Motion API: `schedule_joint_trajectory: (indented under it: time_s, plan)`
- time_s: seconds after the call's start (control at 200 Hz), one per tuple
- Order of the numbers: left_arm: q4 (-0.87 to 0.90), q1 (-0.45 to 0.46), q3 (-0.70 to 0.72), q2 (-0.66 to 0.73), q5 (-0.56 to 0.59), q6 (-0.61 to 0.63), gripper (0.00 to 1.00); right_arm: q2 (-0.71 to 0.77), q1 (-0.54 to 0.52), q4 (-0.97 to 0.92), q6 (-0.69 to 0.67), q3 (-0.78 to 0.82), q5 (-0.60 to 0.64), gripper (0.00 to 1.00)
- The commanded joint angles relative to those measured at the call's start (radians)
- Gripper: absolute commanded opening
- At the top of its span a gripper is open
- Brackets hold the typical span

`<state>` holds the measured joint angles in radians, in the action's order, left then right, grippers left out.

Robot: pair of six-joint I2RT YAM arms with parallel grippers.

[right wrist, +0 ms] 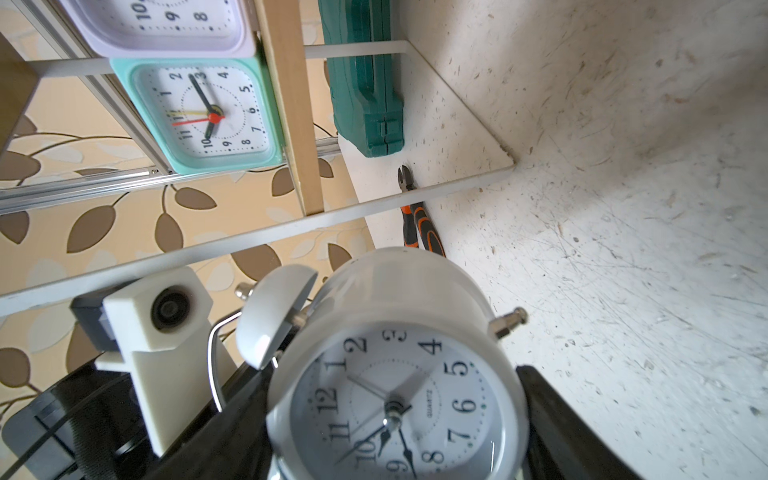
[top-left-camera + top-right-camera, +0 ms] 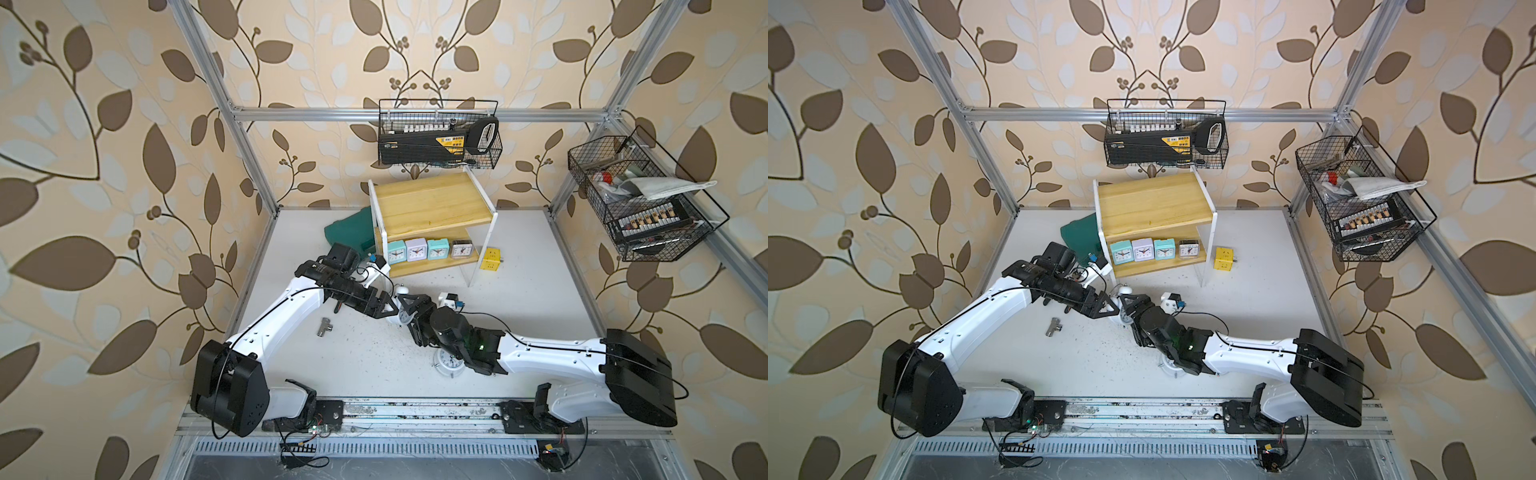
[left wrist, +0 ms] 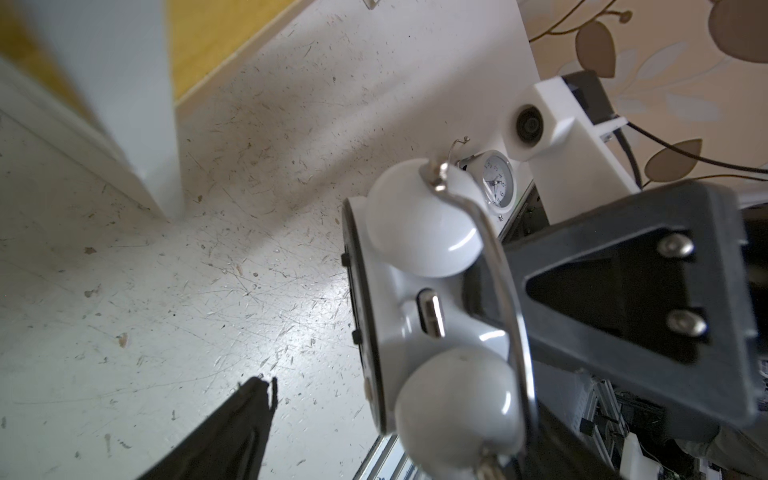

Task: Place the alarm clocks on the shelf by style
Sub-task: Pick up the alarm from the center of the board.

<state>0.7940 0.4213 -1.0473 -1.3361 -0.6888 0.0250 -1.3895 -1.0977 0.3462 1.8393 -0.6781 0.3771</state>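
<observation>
Near the middle of the white bench [image 2: 540, 291], the right gripper [image 2: 406, 311] pinches a round white twin-bell alarm clock [image 1: 395, 374] between its black fingers, dial toward its own wrist. The left gripper [image 2: 386, 307] faces the clock's bells with jaws spread, its one visible finger [image 3: 232, 428] clear of the clock's back. A second round white clock [image 2: 444, 360] lies dial-up toward the front edge, partly under the right arm. By the far edge stands the two-tier light wooden shelf [image 2: 432, 199], its lower board filled by a row: teal square clock [image 2: 397, 251], pale lilac square clock [image 2: 416, 249], second teal square clock [image 2: 437, 248], dark clear-cased square clock [image 2: 461, 248]. A dark green plastic case [image 2: 349, 230] sits against its left frame, orange-handled pliers [image 1: 422, 226] lie at that frame's foot, a yellow cube socket [image 2: 490, 259] sits beside the right frame, and a metal T-fitting [image 2: 325, 327] lies by the left arm.
</observation>
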Motion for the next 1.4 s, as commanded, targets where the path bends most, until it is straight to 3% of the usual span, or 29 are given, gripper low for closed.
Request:
schedule_joint_trajectory:
  time_s: [0.0,0.475,0.99,1.19,1.395]
  plan:
    - [-0.032,0.015,-0.014,-0.014,-0.001,0.013,0.86,-0.002,-0.012,0.091,-0.012,-0.039,0.019,0.60]
    - [-0.026,0.029,-0.011,-0.020,-0.017,0.027,0.83,-0.039,-0.024,0.123,-0.028,-0.072,0.002,0.61]
    - [0.005,0.029,-0.029,0.044,0.060,0.068,0.42,0.004,-0.030,0.117,-0.078,-0.028,0.041,0.71]
    - [0.041,0.028,-0.058,0.088,0.080,0.111,0.27,0.019,-0.028,0.106,-0.178,-0.026,0.027,0.83]
    - [0.087,0.028,-0.098,0.123,0.105,0.164,0.22,0.073,-0.007,0.112,-0.340,0.022,-0.025,0.94]
